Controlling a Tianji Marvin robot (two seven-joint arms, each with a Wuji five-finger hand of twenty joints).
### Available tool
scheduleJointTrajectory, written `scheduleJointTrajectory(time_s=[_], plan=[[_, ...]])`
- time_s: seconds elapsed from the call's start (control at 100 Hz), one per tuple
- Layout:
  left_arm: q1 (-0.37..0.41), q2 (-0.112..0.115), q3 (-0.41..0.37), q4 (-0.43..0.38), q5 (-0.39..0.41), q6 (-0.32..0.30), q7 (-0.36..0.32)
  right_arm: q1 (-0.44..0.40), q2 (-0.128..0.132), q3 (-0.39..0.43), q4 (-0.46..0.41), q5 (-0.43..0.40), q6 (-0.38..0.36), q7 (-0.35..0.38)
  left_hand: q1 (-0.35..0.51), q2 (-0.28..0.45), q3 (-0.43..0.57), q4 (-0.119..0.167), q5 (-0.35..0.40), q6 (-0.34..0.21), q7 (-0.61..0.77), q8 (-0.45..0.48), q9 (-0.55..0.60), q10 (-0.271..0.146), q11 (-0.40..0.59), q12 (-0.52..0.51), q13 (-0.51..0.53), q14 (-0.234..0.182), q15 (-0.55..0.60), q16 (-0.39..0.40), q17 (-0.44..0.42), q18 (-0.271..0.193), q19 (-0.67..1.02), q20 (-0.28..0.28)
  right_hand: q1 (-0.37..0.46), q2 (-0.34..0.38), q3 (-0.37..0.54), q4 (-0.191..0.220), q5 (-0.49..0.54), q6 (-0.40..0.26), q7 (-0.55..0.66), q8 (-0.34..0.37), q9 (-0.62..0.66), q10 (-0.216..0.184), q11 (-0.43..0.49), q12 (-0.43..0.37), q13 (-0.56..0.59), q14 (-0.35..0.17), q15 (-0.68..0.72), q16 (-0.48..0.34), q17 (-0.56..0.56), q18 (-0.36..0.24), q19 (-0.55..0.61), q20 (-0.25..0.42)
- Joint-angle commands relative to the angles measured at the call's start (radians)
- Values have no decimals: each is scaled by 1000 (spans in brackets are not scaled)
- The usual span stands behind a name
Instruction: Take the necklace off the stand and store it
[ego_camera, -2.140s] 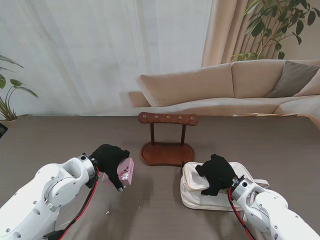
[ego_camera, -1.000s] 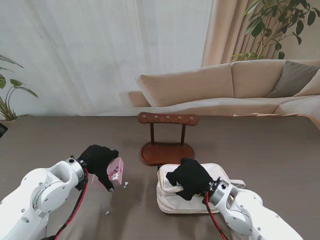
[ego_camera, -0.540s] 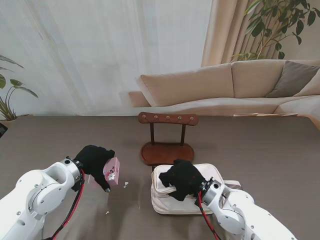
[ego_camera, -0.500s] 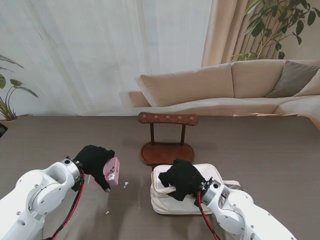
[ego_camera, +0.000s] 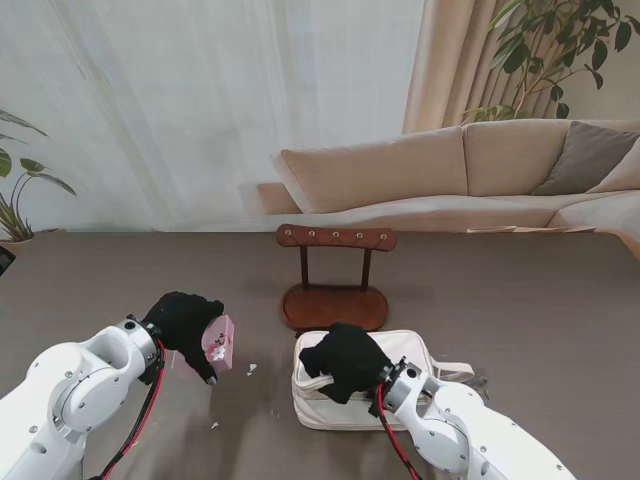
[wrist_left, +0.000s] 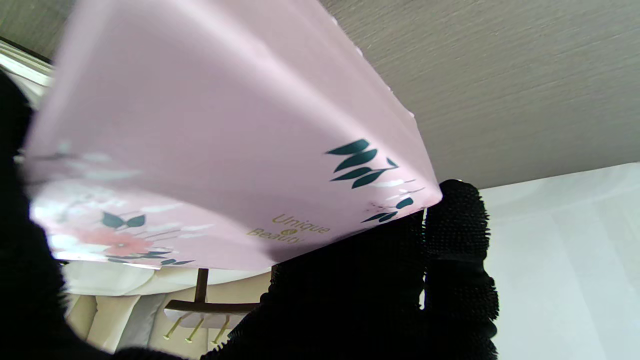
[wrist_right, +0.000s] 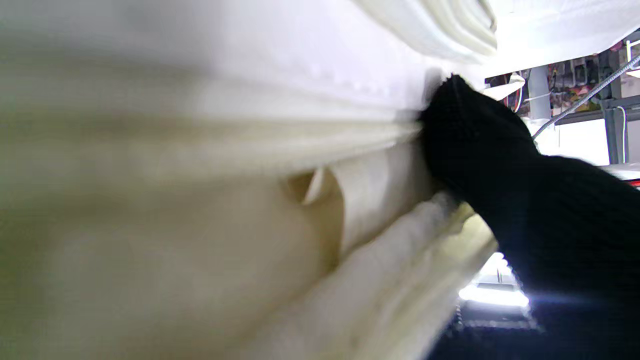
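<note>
Since two seconds earlier the white bag (ego_camera: 390, 385) had slid leftward across the table (ego_camera: 520, 300), drawn by the right hand (ego_camera: 343, 362) until its near-left corner lay just in front of the wooden stand (ego_camera: 335, 280); the left hand (ego_camera: 187, 322) had drifted slightly left with its pink box (ego_camera: 219, 342). Dragging the bag toward the middle probably served to bring both containers within easy reach of each other, for the stand's pegs were bare and the necklace itself could not be seen in any view; whether it already lay in the box I could not tell. On the right, the black-gloved fingers (wrist_right: 470, 135) were curled over the bag's upper edge and pressed into the soft cream fabric, closed on it rather than spread. On the left, the fingers (wrist_left: 457, 225) were wrapped tight around the flowered box, thumb side and fingertips clamping opposite faces, with the box tilted and lifted clear of the table; two or three small pale specks lay on the surface near it.
</note>
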Motion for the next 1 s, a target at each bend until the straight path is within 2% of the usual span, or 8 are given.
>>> scheduleJointTrajectory(time_s=[0.0,0.99], plan=[[5,-2,-4,-9,0,5,-21,10,-19,-17,6,1,1,10,533,149,528,-10,113,-175,644,64,118,-99,159,87,91,-146,130,4,0,28,68,19,29,57,128,51,25,-115,18,0,41,-16,14,9,25,-16,-30,-8,-13,-19,28,22],[30,-5,-27,-18,2,26,-13,106,-79,-167,47,114,81,-24,532,149,527,-10,112,-175,643,63,118,-100,160,87,90,-145,129,3,1,26,69,20,32,59,129,53,24,-116,20,-1,37,-15,13,7,24,-19,-43,-14,-24,-25,21,12]])
